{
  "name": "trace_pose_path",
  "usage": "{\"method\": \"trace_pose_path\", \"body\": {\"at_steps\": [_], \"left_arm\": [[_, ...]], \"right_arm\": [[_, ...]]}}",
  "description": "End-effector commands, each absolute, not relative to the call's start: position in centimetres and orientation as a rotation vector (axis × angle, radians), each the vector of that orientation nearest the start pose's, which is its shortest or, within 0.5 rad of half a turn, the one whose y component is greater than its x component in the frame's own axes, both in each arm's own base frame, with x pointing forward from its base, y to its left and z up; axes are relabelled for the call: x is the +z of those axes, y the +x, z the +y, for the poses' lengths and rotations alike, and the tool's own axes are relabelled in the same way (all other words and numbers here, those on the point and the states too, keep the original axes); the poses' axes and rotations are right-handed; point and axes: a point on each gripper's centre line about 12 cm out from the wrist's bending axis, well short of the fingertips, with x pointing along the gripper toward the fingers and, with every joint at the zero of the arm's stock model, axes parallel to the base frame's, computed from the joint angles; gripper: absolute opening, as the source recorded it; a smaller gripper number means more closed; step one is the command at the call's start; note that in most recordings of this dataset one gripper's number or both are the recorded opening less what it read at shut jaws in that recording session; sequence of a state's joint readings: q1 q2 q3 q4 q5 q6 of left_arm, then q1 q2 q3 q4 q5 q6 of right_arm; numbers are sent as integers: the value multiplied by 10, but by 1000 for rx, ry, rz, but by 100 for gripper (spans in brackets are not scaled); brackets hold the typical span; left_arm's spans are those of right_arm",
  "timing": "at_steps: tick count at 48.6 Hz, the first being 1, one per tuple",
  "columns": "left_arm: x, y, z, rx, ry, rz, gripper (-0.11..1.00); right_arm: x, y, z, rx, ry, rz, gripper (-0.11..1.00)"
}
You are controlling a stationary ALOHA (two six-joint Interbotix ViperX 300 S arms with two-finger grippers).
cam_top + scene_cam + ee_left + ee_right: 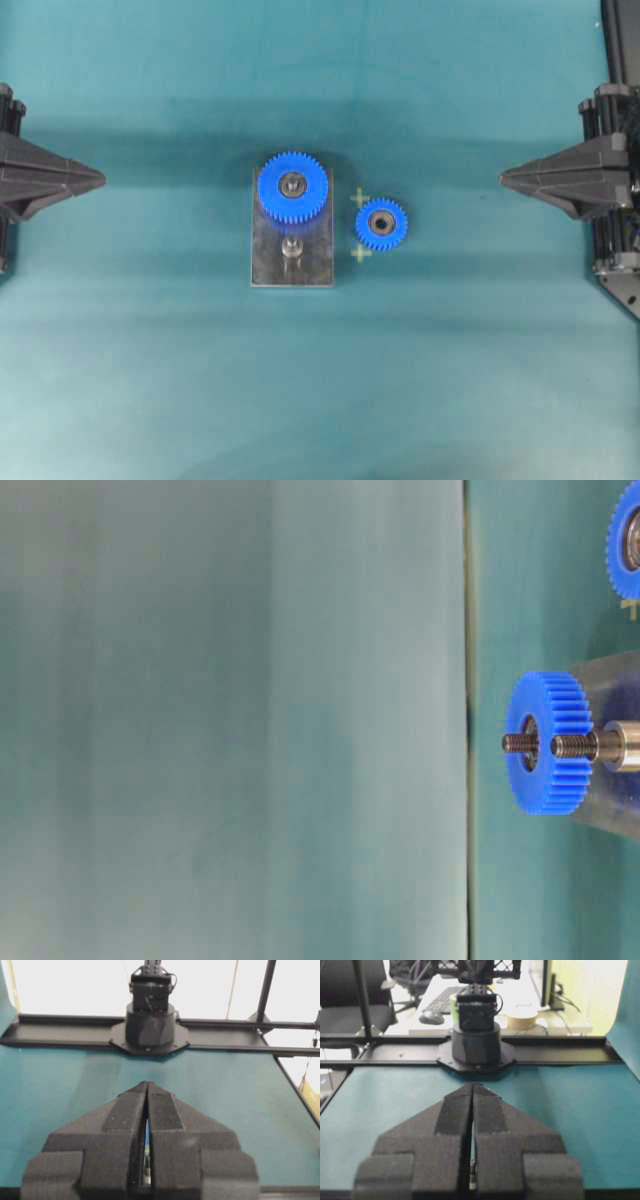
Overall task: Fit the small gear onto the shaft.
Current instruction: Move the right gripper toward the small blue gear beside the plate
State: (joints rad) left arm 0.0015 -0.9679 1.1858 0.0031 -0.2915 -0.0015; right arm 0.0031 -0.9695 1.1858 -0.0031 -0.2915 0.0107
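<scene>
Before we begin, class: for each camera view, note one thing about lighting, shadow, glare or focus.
Overhead view: even light, soft dark shadow around the plate and large gear. Table-level view: picture turned sideways, left side a blurry blank, small gear cut off. Left wrist view: background blown out white behind the shut left gripper. Right wrist view: bright background, right gripper dark.

Teal mat (150, 380) covers table. Bigger blue gear (293, 186) sits on far post of grey plate (318, 262). Two pale cross marks (361, 253) on mat.

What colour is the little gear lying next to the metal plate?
The small gear is bright blue, with a dark ring and silvery hub in the middle. The overhead view shows it best.
</scene>
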Motion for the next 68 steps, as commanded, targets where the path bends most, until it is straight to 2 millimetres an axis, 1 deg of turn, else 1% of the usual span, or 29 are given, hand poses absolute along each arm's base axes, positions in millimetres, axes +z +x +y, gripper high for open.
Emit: {"method": "trace_pose_path", "body": {"at_steps": [1,4,8,11,17,24,36,45,49,53,56,58,62,65,68], "left_arm": [[287,208,4,16,3,-41,0],[279,214,6,27,2,-1,0],[275,223,9,40,0,28,0],[275,231,10,40,0,46,0],[266,246,11,42,0,107,0],[253,257,11,41,-2,203,0],[250,260,11,42,-1,299,0],[252,261,11,42,-1,308,0],[252,261,11,42,0,315,0],[250,260,11,41,-1,327,0],[246,259,11,41,-2,345,0],[245,259,11,41,-2,351,0],[244,258,11,41,-5,354,0],[244,258,11,40,-4,351,0],[244,258,11,40,-4,351,0]], "right_arm": [[293,201,-4,-18,16,-77,1],[290,200,-7,-41,82,-64,4],[287,201,-13,-77,209,-29,-2],[287,203,-15,-90,269,9,-3],[281,210,-13,-87,281,141,-3],[266,221,-10,-84,289,344,-3],[229,252,-12,-108,299,720,-3],[212,279,-20,-138,304,851,-2],[205,289,-29,-166,313,884,-1],[197,297,-34,-182,323,921,7],[191,302,-39,-199,335,954,17],[185,304,-41,-207,344,982,27],[175,309,-46,-221,356,1029,53],[170,314,-49,-233,369,1046,71],[165,322,-52,-238,375,1067,87]]}}
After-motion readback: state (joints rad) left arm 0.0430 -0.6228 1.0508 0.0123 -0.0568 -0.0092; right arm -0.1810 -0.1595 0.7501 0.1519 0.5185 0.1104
